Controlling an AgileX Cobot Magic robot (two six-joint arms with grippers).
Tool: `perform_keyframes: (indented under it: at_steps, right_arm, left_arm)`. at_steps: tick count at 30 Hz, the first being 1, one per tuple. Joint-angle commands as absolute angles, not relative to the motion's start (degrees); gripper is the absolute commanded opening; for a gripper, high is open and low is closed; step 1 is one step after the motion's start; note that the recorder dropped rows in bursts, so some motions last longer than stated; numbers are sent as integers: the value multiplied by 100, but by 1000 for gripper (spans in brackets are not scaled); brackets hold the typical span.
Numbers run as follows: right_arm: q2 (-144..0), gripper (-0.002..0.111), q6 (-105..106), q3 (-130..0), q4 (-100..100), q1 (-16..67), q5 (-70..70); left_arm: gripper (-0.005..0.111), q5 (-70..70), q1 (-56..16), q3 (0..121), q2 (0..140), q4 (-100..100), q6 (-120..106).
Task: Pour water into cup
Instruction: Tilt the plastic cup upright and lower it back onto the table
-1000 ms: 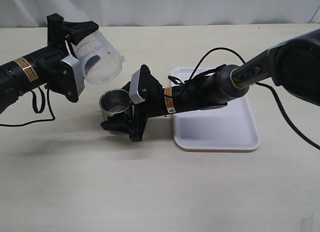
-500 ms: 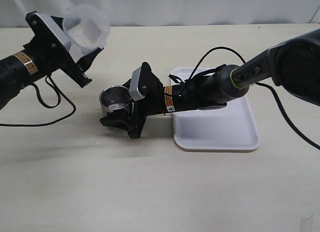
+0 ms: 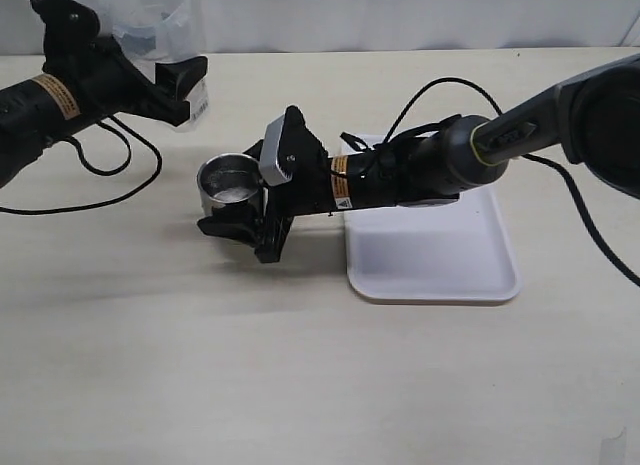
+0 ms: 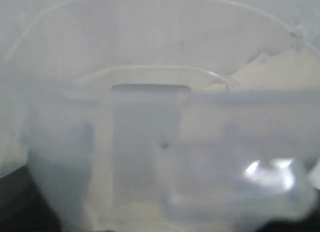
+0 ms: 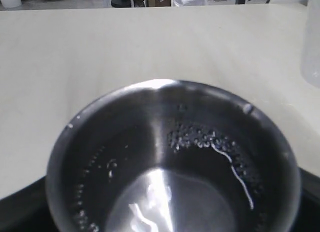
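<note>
seemingly at the tail of the pour. exterior: left jaws clamped on translucent beaker [image 3: 160,30], roughly upright, well apart from steel cup [image 3: 228,190]; right jaws clamped round that cup just above table [image 3: 300,385], beside white tray [image 3: 430,270]. left wrist: only blurred beaker wall [image 4: 160,117]. right wrist: droplets and thin water [image 5: 165,204] inside cup [image 5: 165,117]. next, probably: park beaker, unclamp cup gently.
</note>
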State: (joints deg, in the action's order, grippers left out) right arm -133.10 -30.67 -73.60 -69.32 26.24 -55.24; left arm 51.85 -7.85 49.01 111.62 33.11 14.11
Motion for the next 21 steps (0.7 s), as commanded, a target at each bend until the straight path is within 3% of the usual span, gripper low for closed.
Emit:
perform_keyframes:
  at_steps: [1, 11, 21]
  right_arm:
    - [-13180, 4, -3017, -7390, -6834, 2416, -5701]
    - [-13081, 4, -3039, -7390, -6904, 2077, -5721]
    - [-13023, 4, -3081, -7390, -6926, 1853, -5733]
  left_arm:
    - [0, 5558, -599, 4936, 11559, 3269, 1664]
    - [0, 5897, -572, 5389, 12360, 4432, 2074]
    - [0, 5542, -572, 5661, 12635, 4077, 2117]
